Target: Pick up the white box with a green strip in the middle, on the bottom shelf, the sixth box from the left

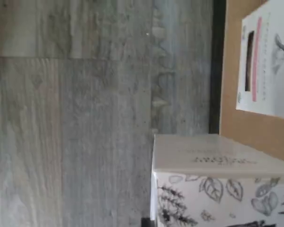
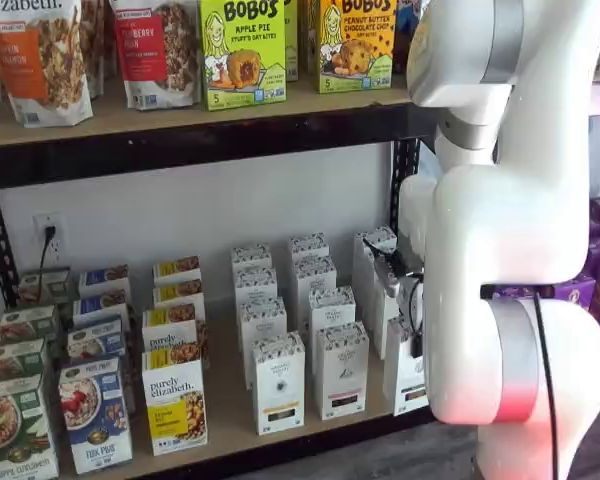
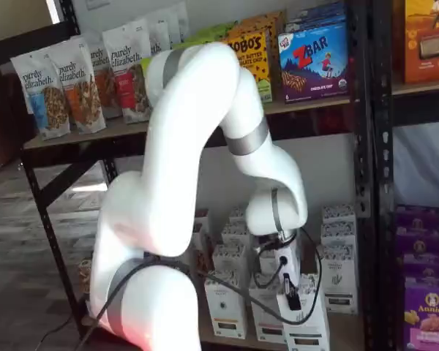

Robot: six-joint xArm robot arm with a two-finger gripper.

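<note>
Now the robot's black-fingered gripper (image 3: 293, 298) is partly open at the top of the tall white box with dark leaf drawings (image 3: 307, 330). The box hangs at the front edge of the pale wooden bottom shelf (image 2: 225, 405). Its green strip cannot be seen well. To do this step well, it should hold tight and lift slowly and straight. It should not bump the white box with a pink strip (image 1: 267, 61) nearby.

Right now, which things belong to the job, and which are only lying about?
Job: gripper, white box, bottom shelf.
Lying about: Bobo's boxes, granola bags, Zbar box, purple boxes.
</note>
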